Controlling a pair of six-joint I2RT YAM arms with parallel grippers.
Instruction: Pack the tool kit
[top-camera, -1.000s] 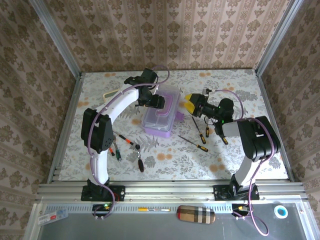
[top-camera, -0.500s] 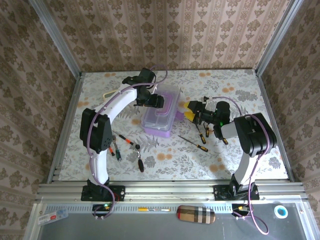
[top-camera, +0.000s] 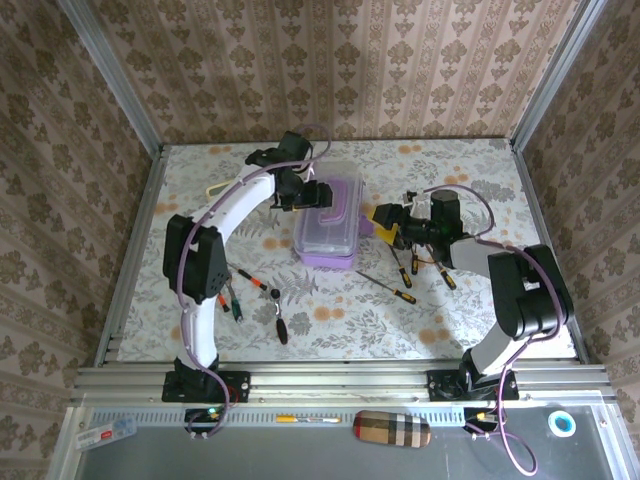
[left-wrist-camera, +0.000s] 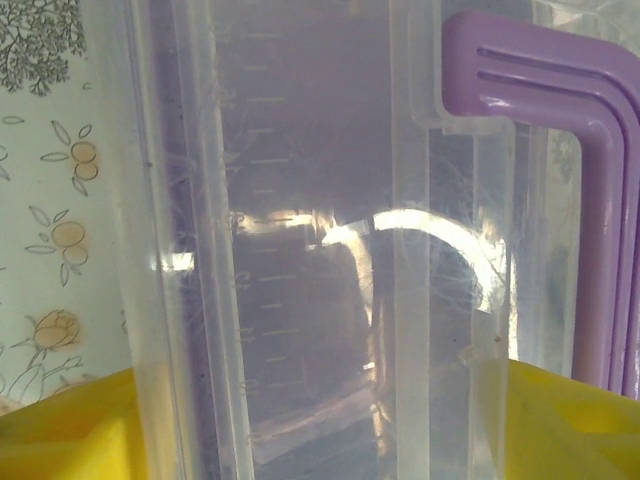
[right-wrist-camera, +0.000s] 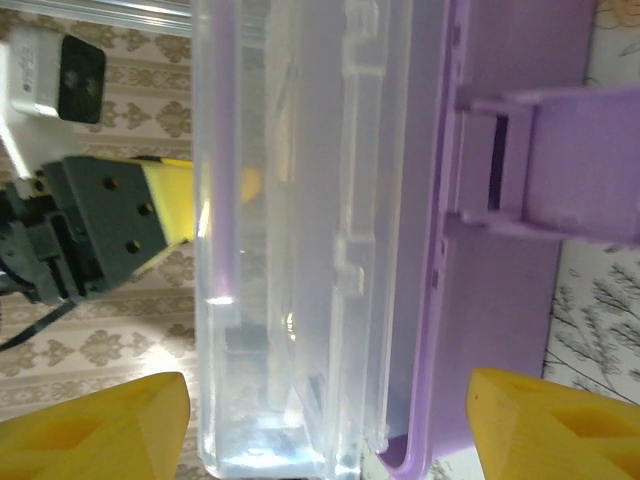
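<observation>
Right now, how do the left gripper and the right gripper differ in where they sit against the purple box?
Side: the left gripper sits at the purple box's left edge, the right gripper at its right edge. Facing: the left gripper looks onto the clear lid beside the handle, the right gripper onto the box's side wall and latch. Only the right is open, yellow fingers spread wide; the left's are closed on the clear lid.

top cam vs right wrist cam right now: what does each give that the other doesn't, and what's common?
Top external adds: screwdrivers, pliers and a ratchet wrench lying loose on the table.
Right wrist adds: a purple latch close up, and the right tool open, fingers spread wide.
Shared: the purple box with its clear lid.
</observation>
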